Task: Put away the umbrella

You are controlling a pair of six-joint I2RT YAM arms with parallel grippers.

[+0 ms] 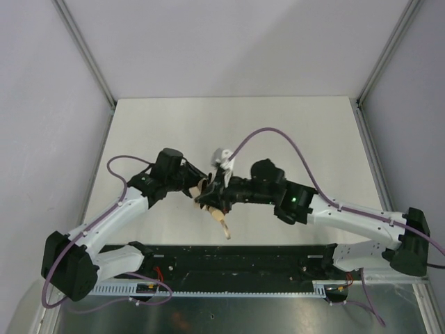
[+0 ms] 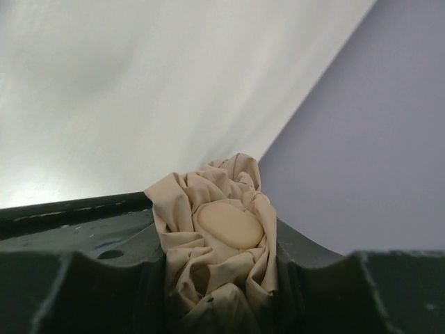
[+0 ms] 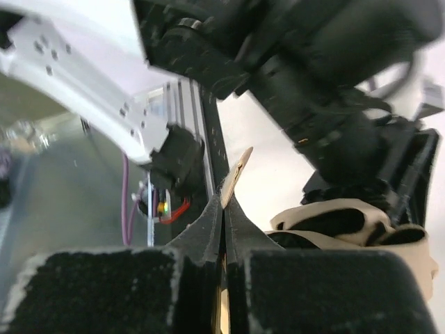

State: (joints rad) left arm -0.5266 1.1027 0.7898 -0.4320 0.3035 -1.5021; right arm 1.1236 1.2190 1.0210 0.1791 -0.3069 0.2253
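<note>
while left pincer (image 2: 220, 278) clamps the umbrella (image 2: 229, 224), right pincer (image 3: 223, 233) pinches its strap (image 3: 237, 174).

Bright, even light; top view sharp, right wrist view blurry up close, no glare.

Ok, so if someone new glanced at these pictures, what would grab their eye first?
Both arms meet over the middle of the white table, nose to nose around a crumpled tan umbrella. Close up, the left end effector clamps its bunched shiny fabric, with a smooth oval piece showing among the folds. The right end effector is shut on a thin tan strap that pokes out past its fingertips.
</note>
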